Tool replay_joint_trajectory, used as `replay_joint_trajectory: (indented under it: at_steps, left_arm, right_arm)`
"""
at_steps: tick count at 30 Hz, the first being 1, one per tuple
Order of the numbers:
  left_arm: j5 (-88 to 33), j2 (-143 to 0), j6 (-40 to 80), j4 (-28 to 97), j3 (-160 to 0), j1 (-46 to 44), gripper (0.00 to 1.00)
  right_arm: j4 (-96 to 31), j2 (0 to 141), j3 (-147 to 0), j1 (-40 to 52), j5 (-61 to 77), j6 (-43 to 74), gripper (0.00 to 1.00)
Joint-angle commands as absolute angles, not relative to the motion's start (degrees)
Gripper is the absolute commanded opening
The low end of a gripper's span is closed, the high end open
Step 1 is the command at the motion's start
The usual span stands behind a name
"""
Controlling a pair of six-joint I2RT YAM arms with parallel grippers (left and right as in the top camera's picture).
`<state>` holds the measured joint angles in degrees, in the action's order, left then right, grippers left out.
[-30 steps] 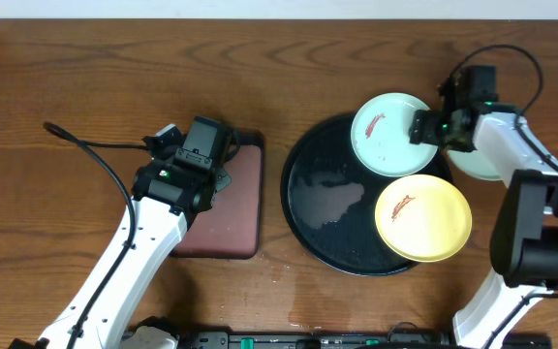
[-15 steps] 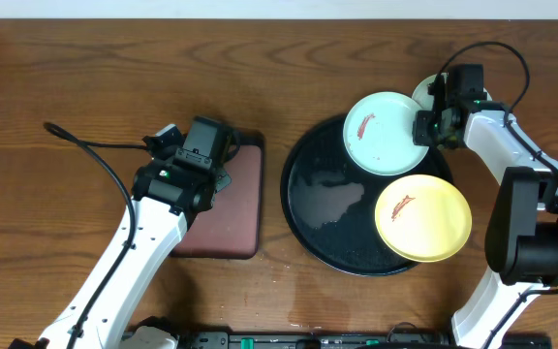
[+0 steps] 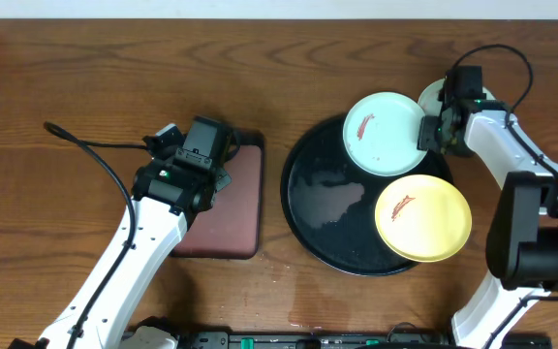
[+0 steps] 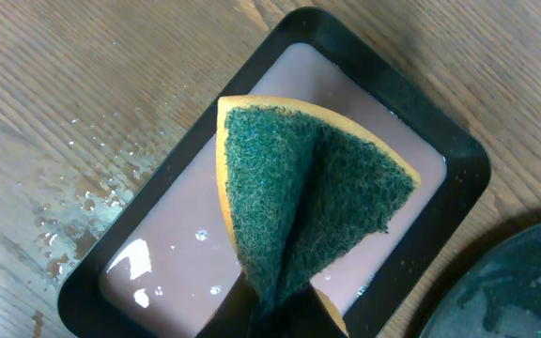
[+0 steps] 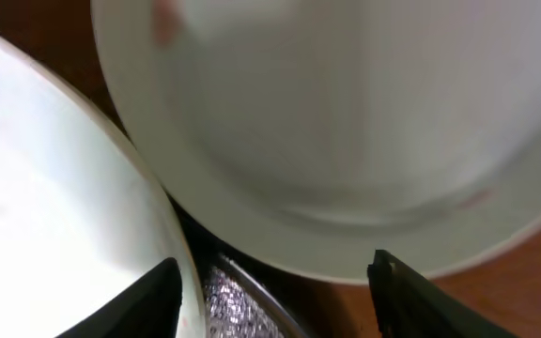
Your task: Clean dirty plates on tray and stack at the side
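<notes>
On the round black tray point(image 3: 332, 208) sit two plates. A mint plate point(image 3: 384, 134) lies over the upper right rim, with a red-brown smear showing. A yellow plate point(image 3: 422, 218) lies at lower right, overhanging the rim, also smeared. A third, pale plate point(image 3: 432, 94) lies on the tabletop point(image 3: 260, 68) just beyond the tray's upper right, partly hidden by the right claw point(image 3: 434, 131).

Right claw released, jaws apart, low over the gap between mint plate and pale plate; whether those rims touch cannot be told. Left claw point(image 4: 275, 317) clenched on a folded green-and-yellow sponge point(image 4: 308, 207), above the small maroon tray point(image 4: 167, 253). The wood beside it carries water drops point(image 4: 73, 202).
</notes>
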<state>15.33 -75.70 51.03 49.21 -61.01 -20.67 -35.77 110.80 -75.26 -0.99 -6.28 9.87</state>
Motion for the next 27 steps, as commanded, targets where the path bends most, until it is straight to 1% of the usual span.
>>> replay_joint_trajectory:
  at_steps: [1,6,9,13,15,19,22,23,27]
  left_arm:
    - [16.05,-75.99,51.11,49.10,-60.20,-20.43,0.08]
    - [16.05,-75.99,51.11,48.56,-60.20,-20.43,0.08]
    - [16.05,-75.99,51.11,48.53,-60.20,-20.43,0.08]
    - [16.05,-75.99,51.13,48.53,-60.20,-20.43,0.08]
    - [16.05,-75.99,51.11,48.53,-60.20,-20.43,0.07]
    - [16.05,-75.99,51.11,48.53,-60.20,-20.43,0.08]
    - [16.03,-75.99,51.11,48.53,-60.20,-20.43,0.08]
    - [16.03,-75.99,51.09,48.56,-60.20,-20.43,0.08]
    - [16.05,-75.99,51.09,48.53,-60.20,-20.43,0.08]
  right_arm:
    - [-35.59,103.94,-75.37,-0.32,-5.15,10.20,0.65]
    - [-35.59,100.27,-75.37,-0.27,-1.15,9.98,0.74]
    - [-37.08,101.10,-75.20,-0.27,-0.97,10.63,0.73]
    - [-40.27,103.81,-75.20,-0.25,-0.97,14.72,0.68]
    - [-41.69,105.54,-75.20,-0.27,-0.97,17.23,0.61]
    - [-41.71,107.68,-75.20,-0.21,0.21,17.78,0.54]
    - [-41.45,108.53,-75.20,-0.01,2.04,17.80,0.42]
    - [-41.47,108.71,-75.20,0.08,2.02,18.02,0.40]
    - [-41.36,108.88,-75.20,0.73,2.00,18.02,0.38]
